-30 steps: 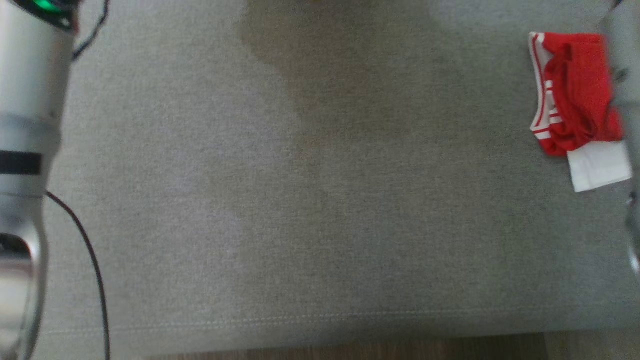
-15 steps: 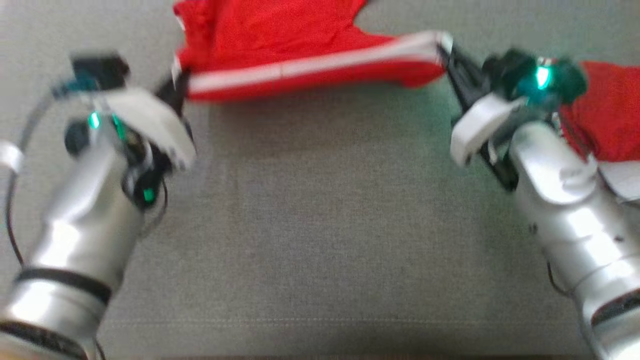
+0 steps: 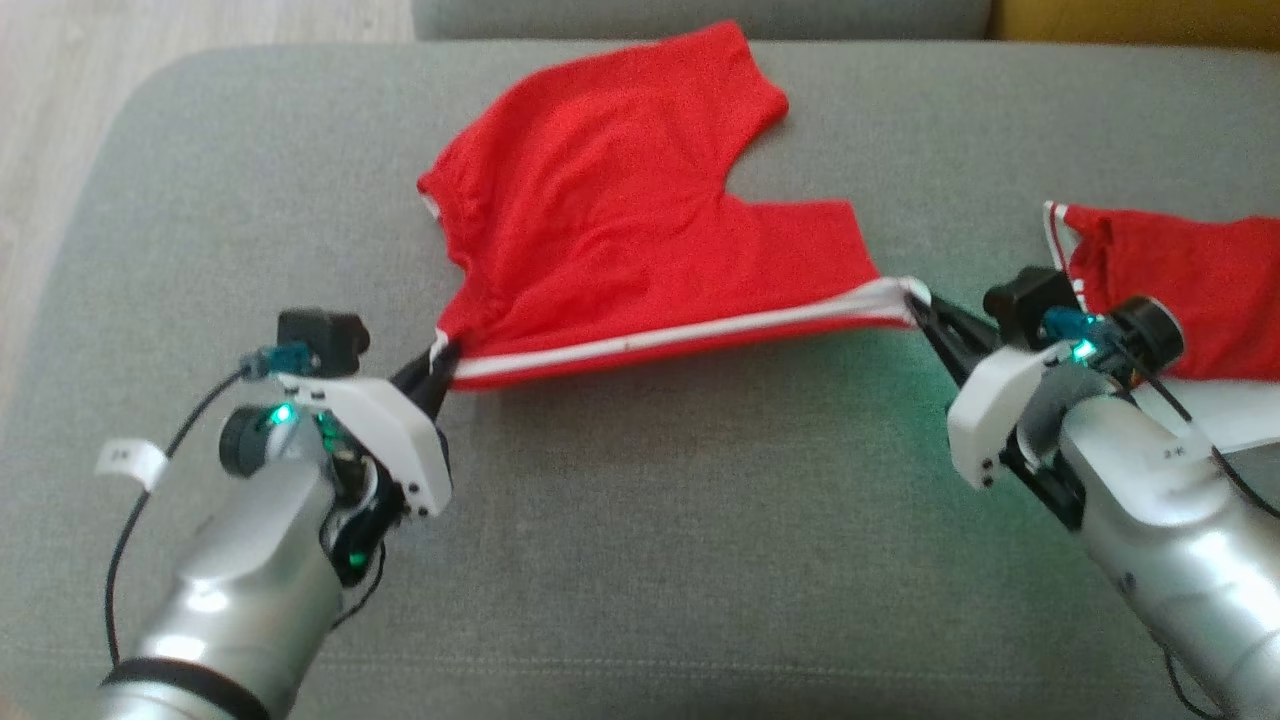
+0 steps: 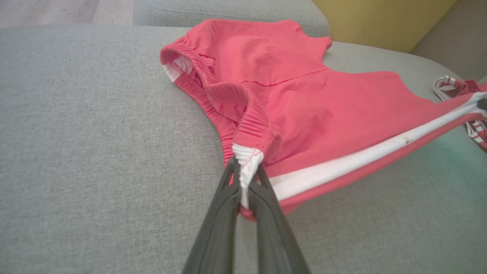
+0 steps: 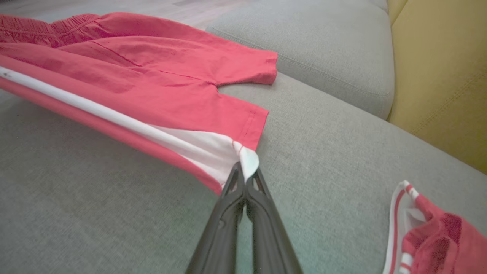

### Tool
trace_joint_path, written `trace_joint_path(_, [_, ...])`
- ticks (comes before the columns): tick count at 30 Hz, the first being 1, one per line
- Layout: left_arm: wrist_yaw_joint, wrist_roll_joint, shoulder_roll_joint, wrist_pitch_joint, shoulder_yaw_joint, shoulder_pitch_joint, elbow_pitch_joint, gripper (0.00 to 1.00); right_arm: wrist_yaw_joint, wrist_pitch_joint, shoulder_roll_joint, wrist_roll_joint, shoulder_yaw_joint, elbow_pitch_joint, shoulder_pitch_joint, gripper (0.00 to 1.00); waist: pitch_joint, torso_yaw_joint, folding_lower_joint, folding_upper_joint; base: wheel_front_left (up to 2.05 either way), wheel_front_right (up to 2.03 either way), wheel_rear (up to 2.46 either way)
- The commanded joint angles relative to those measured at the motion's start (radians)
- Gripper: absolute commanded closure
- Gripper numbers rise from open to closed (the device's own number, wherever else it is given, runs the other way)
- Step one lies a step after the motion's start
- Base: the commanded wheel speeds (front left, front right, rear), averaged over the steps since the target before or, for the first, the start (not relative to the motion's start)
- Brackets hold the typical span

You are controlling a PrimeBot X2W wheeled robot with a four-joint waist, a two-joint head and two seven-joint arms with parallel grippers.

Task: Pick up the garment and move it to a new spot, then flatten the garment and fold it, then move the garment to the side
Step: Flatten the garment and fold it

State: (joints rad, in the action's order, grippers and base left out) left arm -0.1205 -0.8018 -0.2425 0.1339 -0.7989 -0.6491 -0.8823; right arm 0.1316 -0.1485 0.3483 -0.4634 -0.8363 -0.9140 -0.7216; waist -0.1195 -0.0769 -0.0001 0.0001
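The garment (image 3: pixel 620 220) is a pair of red shorts with a white side stripe, stretched across the grey sofa seat (image 3: pixel 640 520). My left gripper (image 3: pixel 440 362) is shut on the waistband corner (image 4: pixel 247 160) at the stripe's left end. At the stripe's right end my right gripper (image 3: pixel 918 300) is shut on the leg-hem corner (image 5: pixel 247 160). The striped edge hangs taut between them, slightly off the seat, while the far part of the shorts (image 5: pixel 152 57) lies on the cushion.
A second red-and-white garment (image 3: pixel 1180 290) lies bunched at the right, just behind my right wrist, also seen low right as the bunched garment (image 5: pixel 430 236). A white sheet (image 3: pixel 1230 410) pokes out beneath it. Yellow upholstery (image 5: pixel 441 76) rises at the right; wooden floor (image 3: pixel 40 130) lies left.
The head camera has swung a great deal, so the whole picture shifted. Half a second ago both grippers held the shorts as now; the hold looks unchanged.
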Motion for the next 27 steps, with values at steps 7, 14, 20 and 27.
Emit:
trace_joint_path(7, [0.003,0.01,-0.044,0.017,0.005,0.044,0.03,1.0,-0.001,0.076,0.153,-0.14,-0.096,0.118,0.072,1.0,0.082,0.008,0.0001,-0.0001,0.0,0.0,0.0])
trace_joint_path(14, [0.003,-0.004,-0.071,-0.03,-0.025,0.145,0.118,1.0,-0.001,0.181,0.294,-0.271,-0.187,0.281,0.135,1.0,0.135,0.019,0.0001,-0.0001,0.0,0.0,0.0])
trace_joint_path(20, [0.021,-0.022,-0.114,-0.084,-0.041,0.227,0.241,1.0,-0.001,0.255,0.406,-0.346,-0.223,0.409,0.17,1.0,0.152,0.025,0.0001,-0.0001,0.0,0.0,0.0])
trace_joint_path(27, [0.08,-0.047,-0.203,-0.194,-0.065,0.345,0.493,1.0,-0.001,0.359,0.541,-0.418,-0.226,0.584,0.237,1.0,0.17,0.018,0.0001,-0.0001,0.0,0.0,0.0])
